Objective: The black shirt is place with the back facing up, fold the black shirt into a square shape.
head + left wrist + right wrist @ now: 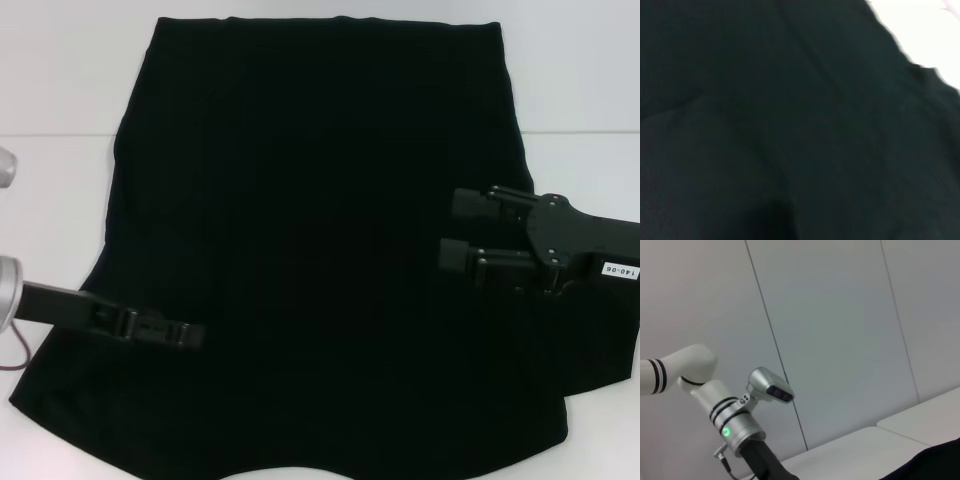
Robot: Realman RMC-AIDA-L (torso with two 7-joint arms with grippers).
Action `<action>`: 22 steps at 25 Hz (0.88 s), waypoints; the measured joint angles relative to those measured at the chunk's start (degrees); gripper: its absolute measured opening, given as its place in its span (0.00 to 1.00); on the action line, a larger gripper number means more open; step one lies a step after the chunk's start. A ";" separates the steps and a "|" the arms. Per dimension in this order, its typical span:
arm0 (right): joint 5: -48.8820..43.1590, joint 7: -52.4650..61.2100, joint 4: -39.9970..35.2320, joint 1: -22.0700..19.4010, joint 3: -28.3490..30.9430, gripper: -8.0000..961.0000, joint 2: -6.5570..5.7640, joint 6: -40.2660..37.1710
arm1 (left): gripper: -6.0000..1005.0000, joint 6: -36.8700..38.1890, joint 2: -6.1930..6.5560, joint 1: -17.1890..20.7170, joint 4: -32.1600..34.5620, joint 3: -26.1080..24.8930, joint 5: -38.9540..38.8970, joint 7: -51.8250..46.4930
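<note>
Head view: the shirt lies flat on the white table, spread wide, its straight hem at the far edge and its ragged near edge toward the robot. Its long axis runs away from the robot. The left gripper sits low over the shirt's near left part, pointing inward toward the middle; whether its fingers are parted or closed cannot be told here. The right gripper hovers over the right side, also pointing inward, its two fingers apart with a clear gap and nothing between them. Both are over cloth, so each arm is nearest its own side edge; the shirt's bulk lies between them.

Left wrist view: black shirt fills nearly everything, faint creases running across it, with a strip of table at one corner. No fingers show.

Right wrist view: mostly wall panels; the left arm stands opposite, with table and a sliver of shirt below.
</note>
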 joint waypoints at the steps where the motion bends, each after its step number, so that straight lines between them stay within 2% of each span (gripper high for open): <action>1: -0.01 -0.06 0.00 -0.01 0.00 0.93 0.00 0.11 | 0.94 1.77 0.01 -0.31 -0.08 0.01 -0.83 0.94; 7: -0.04 0.19 -0.02 -0.05 0.45 0.93 -0.05 0.52 | 0.94 6.85 0.16 -1.02 -0.49 -0.05 -6.11 5.04; 10: -0.03 4.16 -0.19 -0.30 2.02 0.93 -0.69 1.32 | 0.94 7.59 -0.11 -0.48 -0.93 -0.24 -10.55 7.83; 11: -0.09 7.11 -0.25 -0.46 2.27 0.93 -1.17 2.29 | 0.94 7.61 -0.54 0.32 -2.89 -0.32 -16.85 13.38; 13: -0.56 14.37 -0.38 -0.79 2.12 0.93 -2.61 4.74 | 0.94 7.37 -0.79 0.54 -4.77 -0.34 -19.73 17.54; 15: -2.40 22.94 -0.41 -1.08 1.23 0.93 -4.66 7.42 | 0.94 6.98 -1.61 0.71 -7.53 -0.36 -22.63 25.44; 16: -3.97 27.16 -0.39 -1.14 0.88 0.93 -5.68 8.19 | 0.94 6.98 -1.61 0.71 -7.53 -0.36 -22.63 25.44; 19: -9.24 36.89 -1.17 -1.40 0.53 0.93 -8.26 9.00 | 0.93 6.39 -3.21 1.08 -8.89 -0.18 -23.19 34.14; 20: -11.17 39.87 -1.95 -1.64 0.50 0.93 -8.82 9.00 | 0.93 6.26 -4.17 1.49 -8.98 0.03 -23.16 38.59; 22: -17.33 48.44 -6.03 -2.59 0.47 0.93 -9.55 9.02 | 0.93 6.03 -5.01 1.89 -8.99 0.23 -22.94 42.53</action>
